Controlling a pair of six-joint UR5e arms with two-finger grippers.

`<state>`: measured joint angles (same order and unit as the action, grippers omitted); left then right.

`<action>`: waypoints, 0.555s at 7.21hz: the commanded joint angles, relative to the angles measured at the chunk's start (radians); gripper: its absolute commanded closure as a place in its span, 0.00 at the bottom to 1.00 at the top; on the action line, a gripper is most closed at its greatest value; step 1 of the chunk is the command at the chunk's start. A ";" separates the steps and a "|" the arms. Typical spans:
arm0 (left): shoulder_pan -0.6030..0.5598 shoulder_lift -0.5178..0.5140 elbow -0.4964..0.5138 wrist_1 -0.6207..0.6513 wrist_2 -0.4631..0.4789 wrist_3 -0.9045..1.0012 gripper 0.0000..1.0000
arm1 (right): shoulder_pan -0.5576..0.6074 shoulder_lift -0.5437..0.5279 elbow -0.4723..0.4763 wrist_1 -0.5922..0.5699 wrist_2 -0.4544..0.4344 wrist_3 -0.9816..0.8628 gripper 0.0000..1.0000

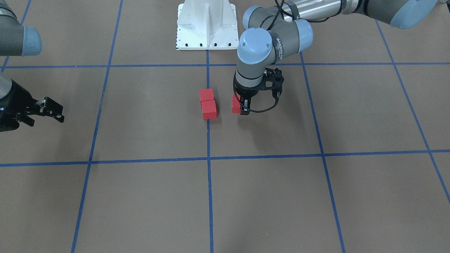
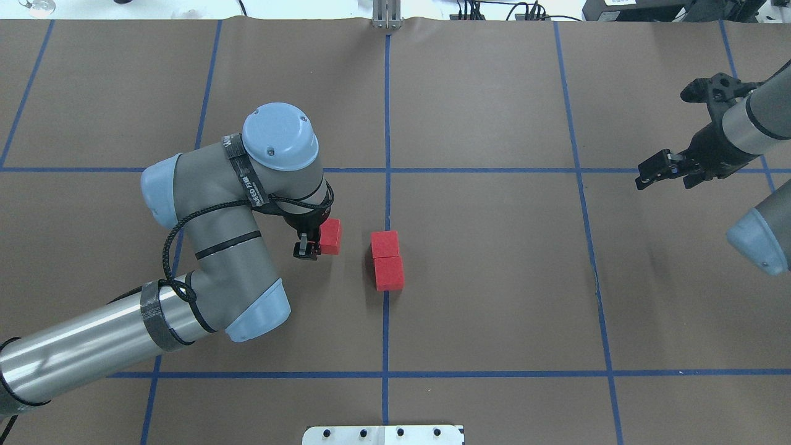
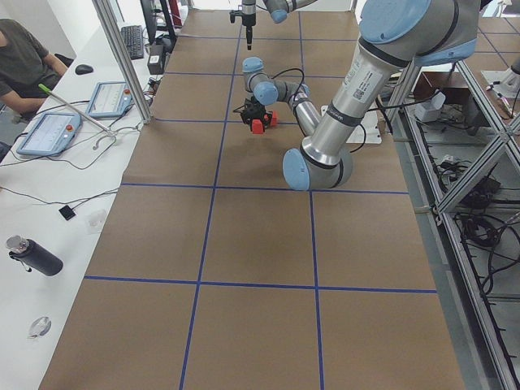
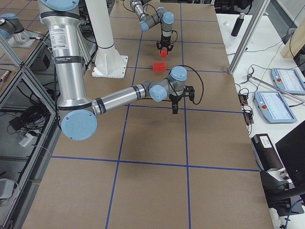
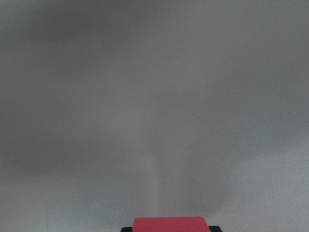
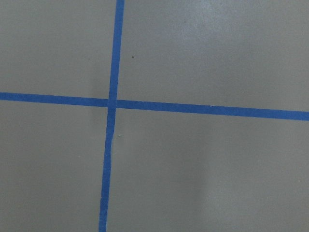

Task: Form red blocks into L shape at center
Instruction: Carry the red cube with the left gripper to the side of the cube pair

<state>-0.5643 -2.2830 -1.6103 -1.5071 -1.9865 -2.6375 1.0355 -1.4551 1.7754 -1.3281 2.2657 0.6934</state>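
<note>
My left hand (image 2: 311, 242) is clenched on the third red block (image 2: 331, 235). Its two black fingers (image 1: 244, 107) press the block from both sides, and in the left wrist view a strip of red shows at the bottom edge between them. I cannot tell if this block rests on the brown worktop (image 2: 494, 309) or hangs just above it. The other two red blocks lie at the middle of the worktop, on the blue tape line (image 2: 385, 334) that runs away from my base. The far red block (image 2: 385, 244) and the near red block (image 2: 389, 273) touch each other and make a short straight row along this line. The block in my left hand is on my left of this row, apart from it with a clear gap, and about level with the far red block. My right hand (image 2: 660, 170) is well apart from all three blocks, out at my right side of the worktop. Its fingers are spread and it grasps nothing. The right wrist view shows only bare worktop and a tape crossing (image 6: 111, 102).
</note>
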 commanded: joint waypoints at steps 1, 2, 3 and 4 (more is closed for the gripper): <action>0.014 -0.004 0.007 -0.050 0.000 -0.059 1.00 | 0.000 0.001 0.009 0.001 0.000 0.003 0.00; 0.023 0.000 0.010 -0.074 0.003 -0.094 1.00 | 0.001 0.001 0.015 0.001 0.000 0.003 0.00; 0.023 0.002 0.013 -0.088 0.014 -0.129 1.00 | 0.000 0.001 0.016 0.001 0.000 0.003 0.00; 0.029 0.003 0.018 -0.090 0.015 -0.137 1.00 | 0.000 0.001 0.018 0.001 0.000 0.003 0.00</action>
<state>-0.5412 -2.2816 -1.5972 -1.5871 -1.9761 -2.7529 1.0359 -1.4543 1.7906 -1.3269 2.2657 0.6963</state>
